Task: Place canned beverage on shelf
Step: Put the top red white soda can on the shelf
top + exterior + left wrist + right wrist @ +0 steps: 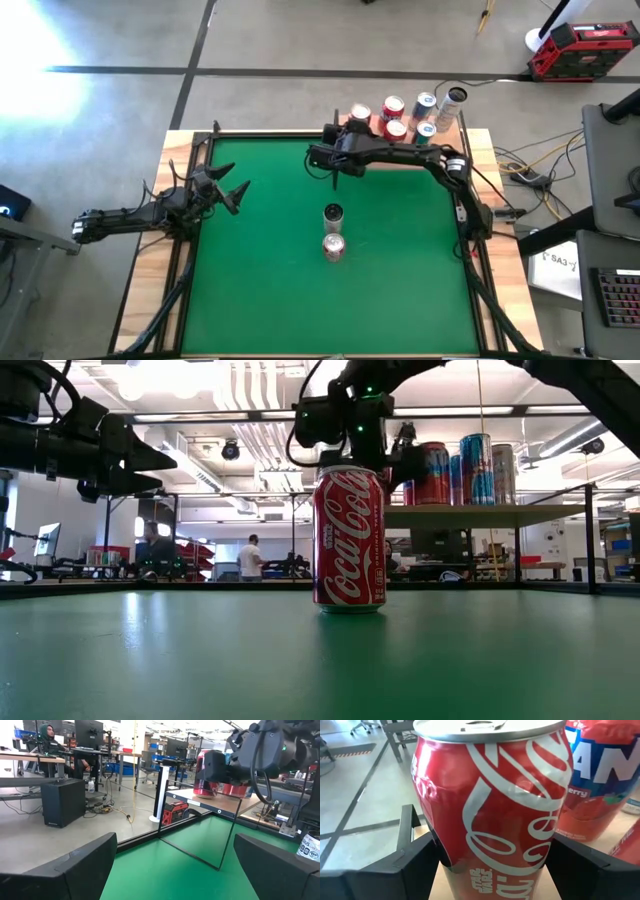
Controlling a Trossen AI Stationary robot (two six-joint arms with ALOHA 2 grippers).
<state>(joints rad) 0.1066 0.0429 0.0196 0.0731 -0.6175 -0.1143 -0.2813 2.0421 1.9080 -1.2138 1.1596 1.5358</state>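
Observation:
My right gripper [352, 128] reaches to the table's far edge and is shut on a red Coca-Cola can [495, 805], [205, 772] at the left end of the shelf [225, 805]. The can's side is dented. Several other cans [410, 115] stand upright on the shelf board [480, 512]. Two more cans stand on their bases on the green table: one dark-topped [333, 214], one a Coca-Cola can [348, 540]. My left gripper [228, 190] waits open at the table's left edge, its fingers [75, 870] around nothing. My right gripper pinches the red can's side wall [440, 855] between its two fingers, one on each side. The fingers come nearly level from the table's near side, slanting a little down. The can is upright over the shelf's left end; whether its base rests on the board, I cannot tell.
The shelf's thin dark frame [227, 837] rises from the green table [270, 260] at the far right. A red and blue can [605, 785] stands close behind the held can. Green felt lies free left of the two standing cans.

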